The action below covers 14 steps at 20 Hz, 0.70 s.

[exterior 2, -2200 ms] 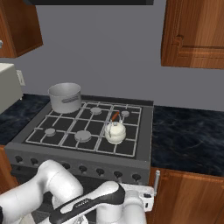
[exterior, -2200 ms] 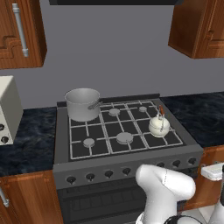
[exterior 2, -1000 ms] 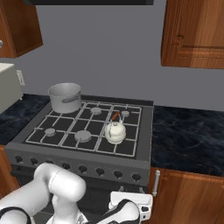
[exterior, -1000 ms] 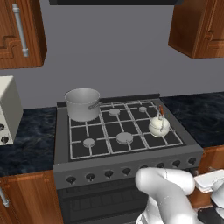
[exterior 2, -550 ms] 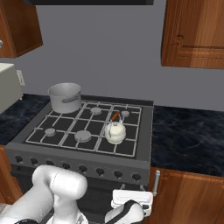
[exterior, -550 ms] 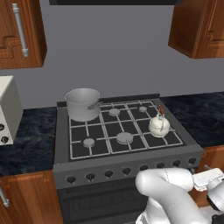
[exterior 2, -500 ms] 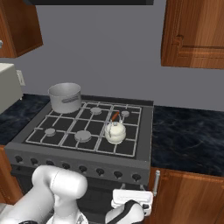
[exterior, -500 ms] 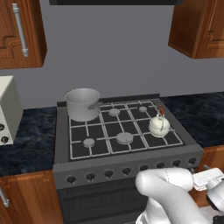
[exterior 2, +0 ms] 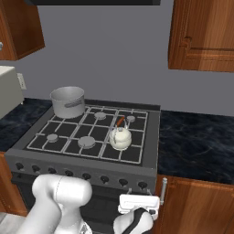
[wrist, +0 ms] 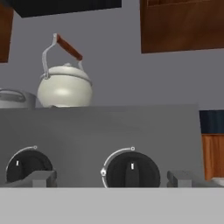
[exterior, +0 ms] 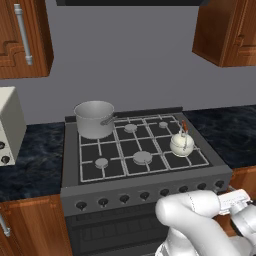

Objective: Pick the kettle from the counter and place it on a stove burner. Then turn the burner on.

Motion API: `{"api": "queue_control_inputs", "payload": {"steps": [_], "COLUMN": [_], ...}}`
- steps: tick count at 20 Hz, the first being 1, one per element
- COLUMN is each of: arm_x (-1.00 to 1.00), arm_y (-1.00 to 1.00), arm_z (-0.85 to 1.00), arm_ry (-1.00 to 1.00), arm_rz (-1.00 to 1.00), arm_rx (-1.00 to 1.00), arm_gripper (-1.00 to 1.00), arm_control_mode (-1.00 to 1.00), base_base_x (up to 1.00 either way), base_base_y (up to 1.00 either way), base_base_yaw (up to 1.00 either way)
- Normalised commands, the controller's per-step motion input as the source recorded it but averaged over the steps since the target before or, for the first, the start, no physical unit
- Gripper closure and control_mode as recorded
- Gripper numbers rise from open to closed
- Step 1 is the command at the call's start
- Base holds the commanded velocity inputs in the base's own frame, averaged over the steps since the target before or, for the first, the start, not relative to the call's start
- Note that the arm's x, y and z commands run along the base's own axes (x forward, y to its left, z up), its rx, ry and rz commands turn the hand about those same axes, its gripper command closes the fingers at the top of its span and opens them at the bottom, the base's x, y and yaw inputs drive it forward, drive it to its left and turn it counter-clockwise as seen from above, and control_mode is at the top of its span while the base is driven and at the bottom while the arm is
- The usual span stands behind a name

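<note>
The cream-white kettle (exterior: 181, 144) (exterior 2: 120, 137) (wrist: 64, 89) stands upright on the front right of the stove top, covering the stove burner beneath it. Its wire handle with the reddish-brown piece leans back. My gripper (wrist: 111, 178) is low in front of the stove's front panel, open and holding nothing. Its fingertips (wrist: 41, 178) straddle a black knob (wrist: 131, 170) whose white mark points straight up. The hand's white body (exterior 2: 138, 201) (exterior: 233, 200) hangs just below the rightmost knob (exterior 2: 142, 185). The dark marbled counter (exterior: 230, 135) (exterior 2: 196, 141) flanks the stove.
A big grey steel pot (exterior: 94, 119) (exterior 2: 68, 101) sits on the back left burner. A second knob (wrist: 26, 168) lies left of the gripper. Wooden cabinet doors (exterior 2: 196, 205) stand right of the oven, and a pale appliance (exterior: 7, 125) is on the left counter.
The hand has risen a little toward the knob panel at the stove's right end. Kettle and pot have stayed in place, and the jaws have stayed open.
</note>
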Motion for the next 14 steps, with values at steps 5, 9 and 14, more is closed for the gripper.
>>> {"api": "queue_control_inputs", "payload": {"steps": [5,9,14], "arm_x": [0.18,0.13,0.15], "arm_y": [-0.18,-0.29,-0.15], "arm_z": [-0.06,0.00,-0.02], "arm_ry": [-0.06,-0.08,-0.05], "arm_rz": [0.00,0.00,0.00], "arm_rx": [0.00,0.02,0.00], "arm_gripper": [-1.00,-1.00,-1.00], "arm_control_mode": [-1.00,-1.00,-1.00], "base_base_x": [0.00,0.00,0.00], "base_base_y": [0.00,0.00,0.00], "base_base_yaw": [0.00,0.00,0.00]}}
